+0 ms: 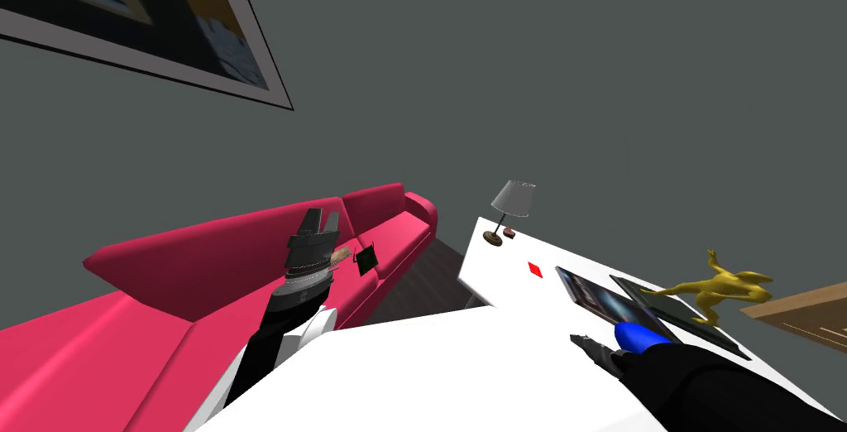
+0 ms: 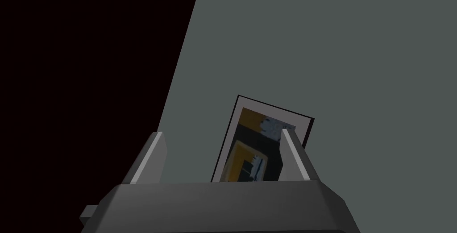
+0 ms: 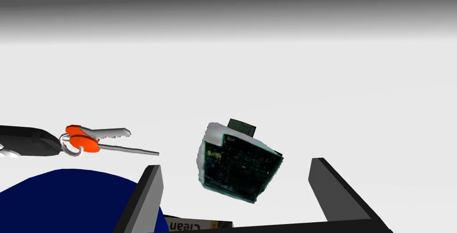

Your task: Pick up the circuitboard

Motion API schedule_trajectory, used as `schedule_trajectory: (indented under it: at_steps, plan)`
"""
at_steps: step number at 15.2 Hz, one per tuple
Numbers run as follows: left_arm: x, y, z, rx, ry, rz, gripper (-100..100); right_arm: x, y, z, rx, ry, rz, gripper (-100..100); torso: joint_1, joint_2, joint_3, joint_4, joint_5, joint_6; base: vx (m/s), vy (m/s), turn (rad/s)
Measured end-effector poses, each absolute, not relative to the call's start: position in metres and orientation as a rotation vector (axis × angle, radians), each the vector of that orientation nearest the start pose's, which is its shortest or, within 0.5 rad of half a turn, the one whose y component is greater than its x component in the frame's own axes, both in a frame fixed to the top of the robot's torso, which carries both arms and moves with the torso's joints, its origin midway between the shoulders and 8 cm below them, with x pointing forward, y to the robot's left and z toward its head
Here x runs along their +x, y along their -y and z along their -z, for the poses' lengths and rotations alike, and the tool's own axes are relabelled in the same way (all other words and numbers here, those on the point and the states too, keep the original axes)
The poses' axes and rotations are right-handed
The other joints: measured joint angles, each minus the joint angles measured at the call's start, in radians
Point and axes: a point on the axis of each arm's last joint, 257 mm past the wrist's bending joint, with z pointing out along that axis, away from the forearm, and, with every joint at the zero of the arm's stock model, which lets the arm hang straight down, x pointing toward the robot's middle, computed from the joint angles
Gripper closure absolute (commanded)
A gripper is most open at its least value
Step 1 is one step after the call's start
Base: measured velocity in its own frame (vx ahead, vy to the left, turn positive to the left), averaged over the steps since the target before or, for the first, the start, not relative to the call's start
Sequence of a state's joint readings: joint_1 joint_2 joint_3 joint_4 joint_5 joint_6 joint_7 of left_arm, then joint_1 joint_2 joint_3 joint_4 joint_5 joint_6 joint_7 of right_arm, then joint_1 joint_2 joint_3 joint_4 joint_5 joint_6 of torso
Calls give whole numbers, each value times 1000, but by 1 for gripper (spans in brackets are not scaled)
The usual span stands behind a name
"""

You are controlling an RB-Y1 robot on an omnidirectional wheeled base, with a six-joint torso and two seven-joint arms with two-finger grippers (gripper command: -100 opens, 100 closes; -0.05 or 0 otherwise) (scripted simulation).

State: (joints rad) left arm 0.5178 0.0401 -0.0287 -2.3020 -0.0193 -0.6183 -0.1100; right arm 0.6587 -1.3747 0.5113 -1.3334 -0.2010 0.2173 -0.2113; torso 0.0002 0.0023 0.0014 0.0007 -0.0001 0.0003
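The circuitboard (image 3: pixel 238 168) is a small dark green square board with a pale edge and a dark block on its far side. It lies flat on the white table (image 3: pixel 267 78). My right gripper (image 3: pixel 236 165) is open just above it, one finger on each side and neither touching. In the head view the right gripper (image 1: pixel 591 344) is low over the near part of the white table (image 1: pixel 504 303), beside a blue object (image 1: pixel 641 336). My left gripper (image 1: pixel 321 222) is raised over the pink sofa; its fingers (image 2: pixel 151 154) stand open with nothing between them.
Keys with an orange tag (image 3: pixel 96 140) and the blue rounded object (image 3: pixel 76 199) lie close beside the right gripper. Further along the table are a small lamp (image 1: pixel 511 204), a red square (image 1: pixel 535 269), a dark tablet (image 1: pixel 600 296) and a gold figurine (image 1: pixel 720 286). The pink sofa (image 1: pixel 207 286) stands to the left.
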Motion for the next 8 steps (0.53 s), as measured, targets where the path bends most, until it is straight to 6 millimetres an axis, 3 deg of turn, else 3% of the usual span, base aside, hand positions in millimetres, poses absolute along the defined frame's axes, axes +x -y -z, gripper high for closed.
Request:
schedule_trajectory:
  at_steps: [5,8]
  plan:
    - [319,-260,-49,-482,-591,1241,0,57,697,422,1129,-2457,463,100,0,0,0,0,-1,0,1,3,-10]
    - [319,-260,-49,-482,-591,1241,0,60,697,413,1120,-2469,464,100,4,0,0,0,0,0,8,42,-45]
